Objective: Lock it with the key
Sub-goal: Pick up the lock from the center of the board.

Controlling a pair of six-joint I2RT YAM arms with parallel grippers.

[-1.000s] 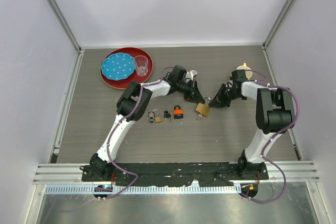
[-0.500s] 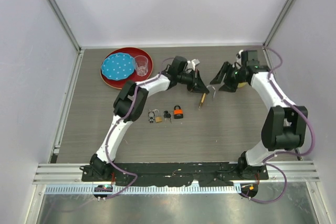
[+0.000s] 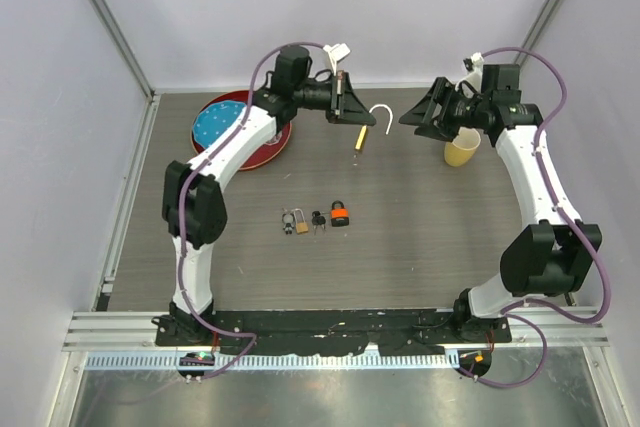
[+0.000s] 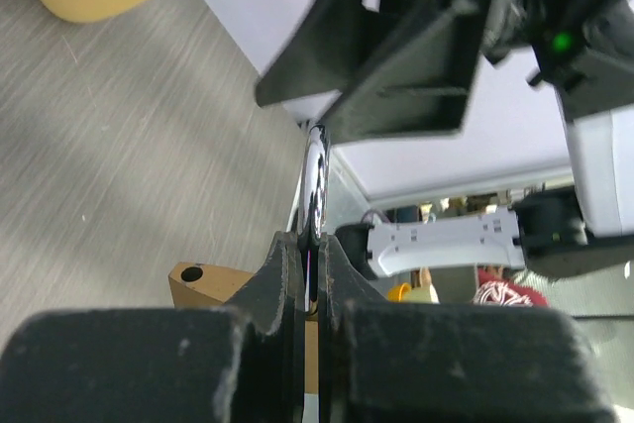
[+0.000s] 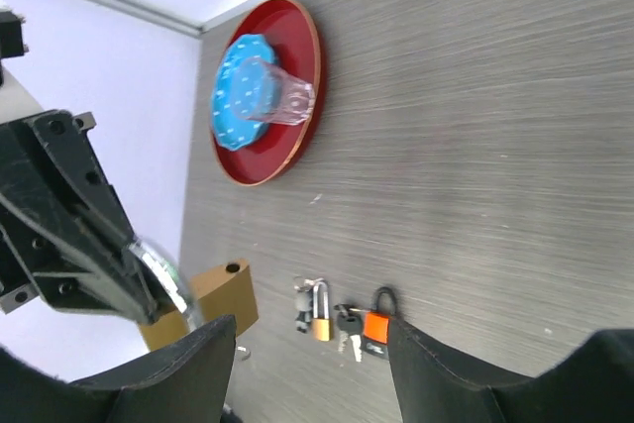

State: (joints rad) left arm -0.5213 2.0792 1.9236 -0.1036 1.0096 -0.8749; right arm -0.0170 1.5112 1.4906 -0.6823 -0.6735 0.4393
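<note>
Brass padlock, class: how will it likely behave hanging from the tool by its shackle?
Probably heavy for its size: the padlock looks solid brass. It may swing, since the left tool pinches only the thin shackle. That polished shackle could slip.

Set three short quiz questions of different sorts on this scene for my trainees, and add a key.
1. True or false: the left gripper is shut on the brass padlock.
2. Multiple choice: what lies right beside the orange padlock on the table? A. yellow cup B. black keys C. red tray
3. Fill in: the right gripper has its jaws ____, with nothing between them.
Key: 1 true; 2 B; 3 open.
</note>
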